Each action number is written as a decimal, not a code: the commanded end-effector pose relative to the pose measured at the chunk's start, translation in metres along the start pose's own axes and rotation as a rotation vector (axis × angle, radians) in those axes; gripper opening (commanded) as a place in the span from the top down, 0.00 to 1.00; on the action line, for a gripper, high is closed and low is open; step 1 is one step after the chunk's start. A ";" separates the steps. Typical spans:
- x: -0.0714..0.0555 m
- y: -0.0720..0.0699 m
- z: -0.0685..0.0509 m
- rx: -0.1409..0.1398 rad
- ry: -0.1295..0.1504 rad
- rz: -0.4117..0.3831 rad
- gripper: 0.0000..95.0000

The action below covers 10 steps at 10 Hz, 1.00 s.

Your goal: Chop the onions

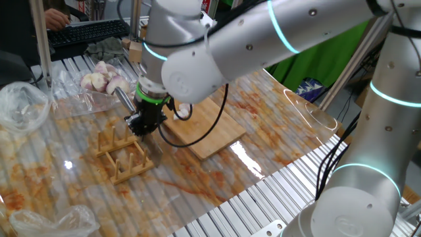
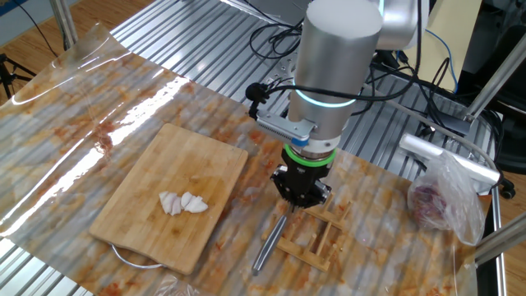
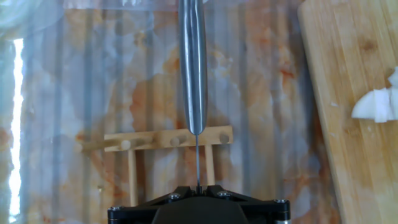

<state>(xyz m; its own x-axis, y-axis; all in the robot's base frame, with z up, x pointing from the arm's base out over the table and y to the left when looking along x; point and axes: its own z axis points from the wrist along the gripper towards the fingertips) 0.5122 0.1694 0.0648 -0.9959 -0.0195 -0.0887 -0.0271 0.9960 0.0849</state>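
Small pale onion chunks lie together on the wooden board; they also show at the right edge of the hand view. My gripper hangs over a wooden rack, to the right of the board. Its jaws stand close together on the thin blade of a knife, whose metal handle points away from the hand. In one fixed view the gripper is above the rack, the handle sticks out behind it, and the arm's cable partly hides the onion chunks.
A clear bag with round pinkish-white whole bulbs lies at the back of the table. More crumpled plastic bags lie at the left. Another bag with dark contents lies right of the rack. A stained clear sheet covers the table.
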 end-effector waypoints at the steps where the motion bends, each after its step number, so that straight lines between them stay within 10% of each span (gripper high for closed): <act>1: -0.004 0.000 0.003 0.000 -0.007 0.004 1.00; 10: -0.004 -0.005 0.018 0.002 -0.028 0.001 1.00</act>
<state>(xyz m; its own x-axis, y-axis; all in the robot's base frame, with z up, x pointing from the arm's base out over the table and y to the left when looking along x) 0.5179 0.1661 0.0467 -0.9935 -0.0157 -0.1131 -0.0253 0.9961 0.0845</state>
